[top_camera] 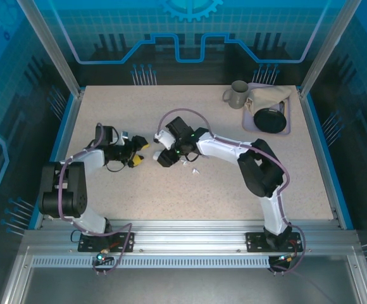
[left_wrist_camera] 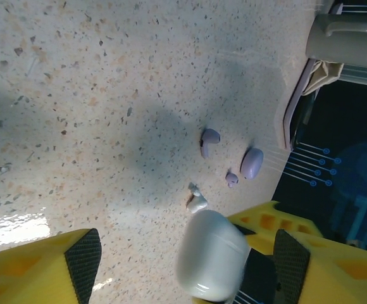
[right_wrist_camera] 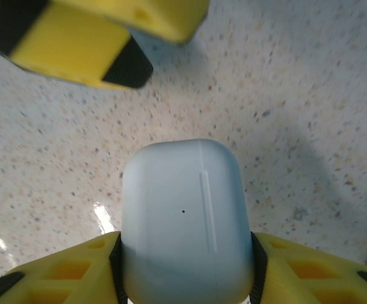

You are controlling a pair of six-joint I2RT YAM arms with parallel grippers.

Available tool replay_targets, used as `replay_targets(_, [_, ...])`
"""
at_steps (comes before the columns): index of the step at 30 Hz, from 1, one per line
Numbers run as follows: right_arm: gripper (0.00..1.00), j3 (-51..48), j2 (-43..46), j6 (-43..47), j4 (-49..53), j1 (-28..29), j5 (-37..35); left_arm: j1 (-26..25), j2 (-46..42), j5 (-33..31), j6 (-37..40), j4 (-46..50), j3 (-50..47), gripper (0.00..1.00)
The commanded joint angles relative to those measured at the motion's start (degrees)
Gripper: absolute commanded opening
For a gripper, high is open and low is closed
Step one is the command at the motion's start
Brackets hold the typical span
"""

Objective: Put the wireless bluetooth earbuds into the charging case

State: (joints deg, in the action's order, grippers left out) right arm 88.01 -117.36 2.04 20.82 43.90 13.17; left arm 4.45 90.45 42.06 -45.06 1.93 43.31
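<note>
The white charging case (right_wrist_camera: 183, 215), lid closed, is clamped between the yellow fingers of my right gripper (right_wrist_camera: 186, 259), just above the tabletop. In the left wrist view the same case (left_wrist_camera: 212, 253) hangs between the wide-apart pads of my left gripper (left_wrist_camera: 186, 256), which is open and not touching it. Beyond it on the table lie a white earbud (left_wrist_camera: 196, 200), a lavender earbud (left_wrist_camera: 209, 140), a tiny lavender piece (left_wrist_camera: 232, 179) and a larger lavender oval (left_wrist_camera: 252, 163). From above, my left gripper (top_camera: 139, 154) and right gripper (top_camera: 161, 156) face each other at mid-table, with small white pieces (top_camera: 195, 170) just to their right.
A grey mug (top_camera: 237, 95) stands at the back right beside a lavender tray (top_camera: 250, 120) that holds a black bowl (top_camera: 270, 119) and a beige cloth (top_camera: 269, 96). One yellow finger of the left gripper (right_wrist_camera: 95, 38) hangs close ahead of the case.
</note>
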Motion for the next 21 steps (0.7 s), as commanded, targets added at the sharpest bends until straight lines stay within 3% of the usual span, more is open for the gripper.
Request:
replay_targets(1, [0.49,-1.6,3.2,-2.5,-4.1,-1.3,4.0,-0.1,-2.2,2.5,-5.4,-4.0,-1.6,0.77])
replay_targets(6, [0.49,-2.3,4.6,-3.1,-5.2,-1.5,4.8,-1.4,-4.3,3.9,-10.0,-7.2,-2.1,0.80])
replay_targets(21, [0.49,-2.7,6.2,-4.7,-7.2,-1.7,7.5,-4.9,-7.0,3.7,-10.7,-6.5,-0.6,0.74])
